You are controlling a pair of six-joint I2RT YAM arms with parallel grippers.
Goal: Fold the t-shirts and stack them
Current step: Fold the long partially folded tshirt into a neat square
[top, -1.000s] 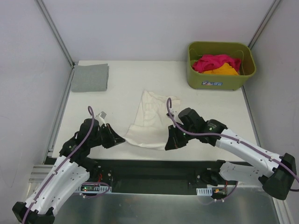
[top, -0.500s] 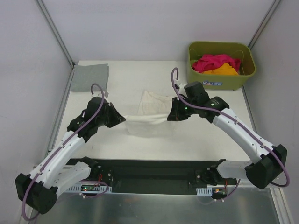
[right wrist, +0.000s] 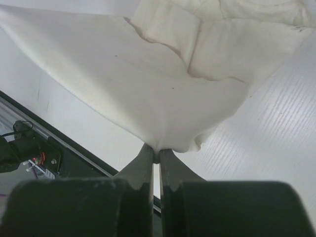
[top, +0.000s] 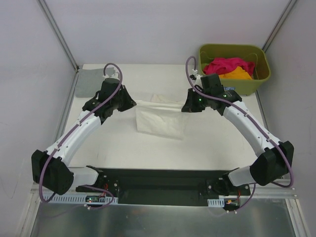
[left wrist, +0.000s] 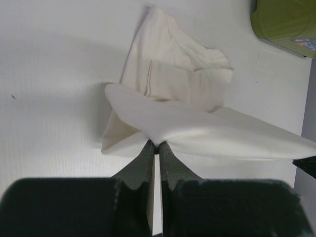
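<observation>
Cream-white t-shirt [top: 159,122] sits mid-table, strung between the two arms. Its long axis runs left-right across the table [top: 212,148], roughly parallel to the near edge. The far edge is pulled into a taut line from one gripper to the other. The rest of the cloth falls toward the near side as a rough rectangle, its lower part appearing to rest on the tabletop.

Left gripper [top: 132,103] has the shirt's left end. In the left wrist view the gripper [left wrist: 157,144] has its jaws all but closed, w/ only a thin slit between them and a pinch of cream fabric [left wrist: 197,131] caught at the tips. From there the cloth spreads away from the fingers and off to the right, over a bunched, folded part lying on the table beyond.

Right gripper [top: 185,106] has the opposite end. In the right wrist view the gripper [right wrist: 156,157] is likewise nearly closed on a gathered corner, and the shirt [right wrist: 123,84] fans out from the tips – a smooth sheet to the left, a hemmed fold farther off.

Both grippers are at about the same depth on the table, well apart, w/ the shirt between them.

Grey t-shirt [top: 87,82] lies flat at the far-left corner, just behind the left arm and partly hidden by it. Olive-green basket [top: 232,87] stands at the far-right corner, holding a magenta-pink t-shirt [top: 224,65] and an orange t-shirt [top: 238,74] – bunched together, not folded.
</observation>
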